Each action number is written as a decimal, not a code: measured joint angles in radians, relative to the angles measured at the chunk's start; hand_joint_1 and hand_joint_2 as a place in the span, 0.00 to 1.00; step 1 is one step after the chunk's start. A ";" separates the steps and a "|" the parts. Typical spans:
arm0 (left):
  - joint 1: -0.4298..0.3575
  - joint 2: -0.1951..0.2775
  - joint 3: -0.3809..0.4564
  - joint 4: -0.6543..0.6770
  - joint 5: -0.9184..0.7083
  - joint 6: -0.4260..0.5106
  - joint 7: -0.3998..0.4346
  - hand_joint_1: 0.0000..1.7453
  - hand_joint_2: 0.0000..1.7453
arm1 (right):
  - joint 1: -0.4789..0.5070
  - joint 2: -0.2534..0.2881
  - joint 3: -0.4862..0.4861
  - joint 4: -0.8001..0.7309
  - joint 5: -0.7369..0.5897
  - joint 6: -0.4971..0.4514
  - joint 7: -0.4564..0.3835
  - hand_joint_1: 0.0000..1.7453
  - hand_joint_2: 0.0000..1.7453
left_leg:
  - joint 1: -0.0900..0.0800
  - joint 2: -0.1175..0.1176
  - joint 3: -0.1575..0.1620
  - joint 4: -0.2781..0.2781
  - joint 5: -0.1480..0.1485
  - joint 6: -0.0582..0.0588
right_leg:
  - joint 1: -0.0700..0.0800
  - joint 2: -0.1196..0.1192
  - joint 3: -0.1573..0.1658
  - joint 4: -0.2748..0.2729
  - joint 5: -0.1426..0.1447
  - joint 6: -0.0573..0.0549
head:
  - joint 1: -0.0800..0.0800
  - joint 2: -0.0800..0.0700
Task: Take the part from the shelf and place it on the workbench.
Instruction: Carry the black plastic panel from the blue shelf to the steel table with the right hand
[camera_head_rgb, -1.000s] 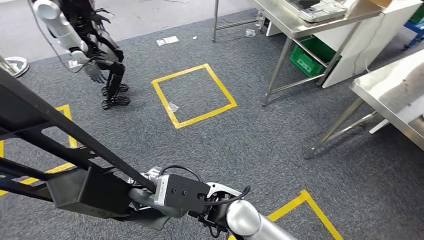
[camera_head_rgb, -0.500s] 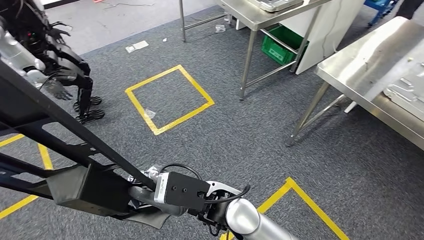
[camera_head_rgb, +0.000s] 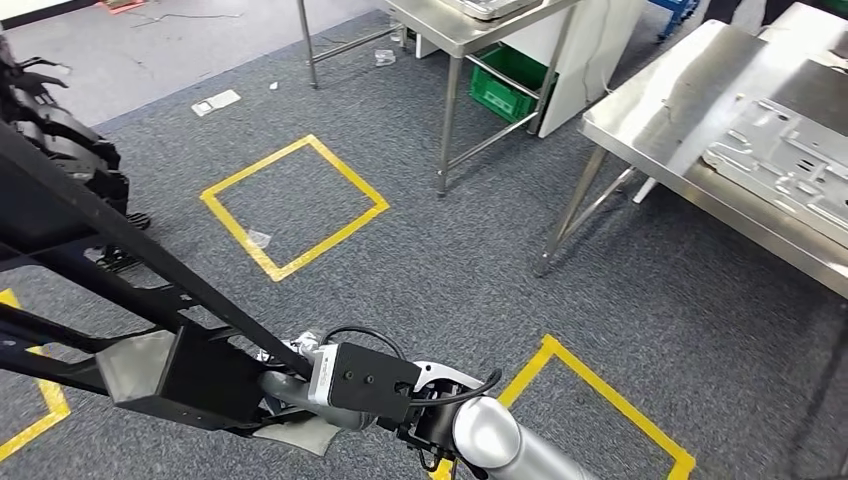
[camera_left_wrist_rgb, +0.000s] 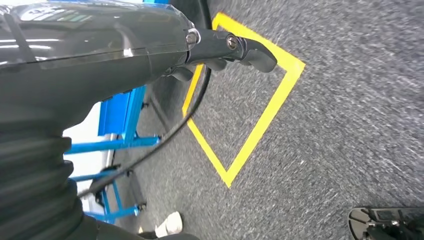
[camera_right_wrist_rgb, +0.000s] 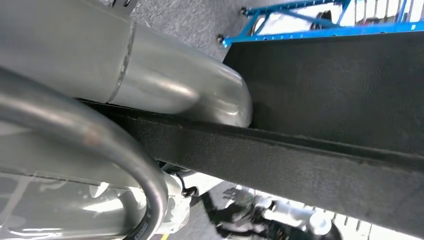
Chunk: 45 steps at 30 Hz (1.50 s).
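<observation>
**Now the robot turns toward the table**

From the head view, the whole room has slid left since a second ago, so the robot is turning. The shiny table (camera_head_rgb: 700, 110) now shows more fully on the right. The long black part (camera_head_rgb: 150, 370) rides low in front, held up by the right hand (camera_head_rgb: 300, 385). How its fingers wrap it, I cannot tell.

By the left wrist, the left hand (camera_left_wrist_rgb: 220, 50) hangs over the carpet, fingers curled, holding nothing.

By the right wrist, the part sits right against the silver arm.
</observation>
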<state>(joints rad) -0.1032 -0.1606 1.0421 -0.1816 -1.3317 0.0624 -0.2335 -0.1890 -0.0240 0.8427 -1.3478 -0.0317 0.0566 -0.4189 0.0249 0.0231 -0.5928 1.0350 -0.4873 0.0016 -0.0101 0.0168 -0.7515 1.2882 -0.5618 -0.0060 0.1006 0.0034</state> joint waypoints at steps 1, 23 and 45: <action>-0.001 0.000 -0.001 0.000 0.000 0.000 0.000 0.00 1.00 | 0.000 0.000 0.000 0.000 0.000 -0.001 0.000 1.00 0.00 | 0.001 0.009 0.003 0.000 -0.002 -0.002 | -0.001 -0.007 0.027 -0.055 0.033 0.001 | 0.000 0.000; -0.012 0.006 -0.009 0.000 -0.006 0.000 -0.007 0.00 1.00 | -0.009 0.010 0.001 0.000 0.003 -0.004 0.004 1.00 0.00 | -0.001 -0.077 -0.005 0.002 0.004 -0.020 | 0.009 0.078 0.141 -0.262 0.092 -0.017 | -0.007 0.000; -0.004 0.003 -0.008 0.000 -0.004 0.001 0.009 0.00 1.00 | 0.000 0.002 0.002 0.000 0.028 -0.035 0.001 1.00 0.00 | -0.001 -0.017 -0.112 0.280 -0.142 -0.041 | 0.008 0.012 0.145 -0.271 0.096 -0.034 | -0.007 0.000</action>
<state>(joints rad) -0.1067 -0.1572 1.0337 -0.1816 -1.3359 0.0633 -0.2241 -0.1887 -0.0217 0.8444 -1.3474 -0.0039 0.0213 -0.4175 0.0241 0.0060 -0.7048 1.3153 -0.6292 -0.0391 -0.0024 0.0286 -0.6065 1.0172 -0.4660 -0.0402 0.0936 0.0034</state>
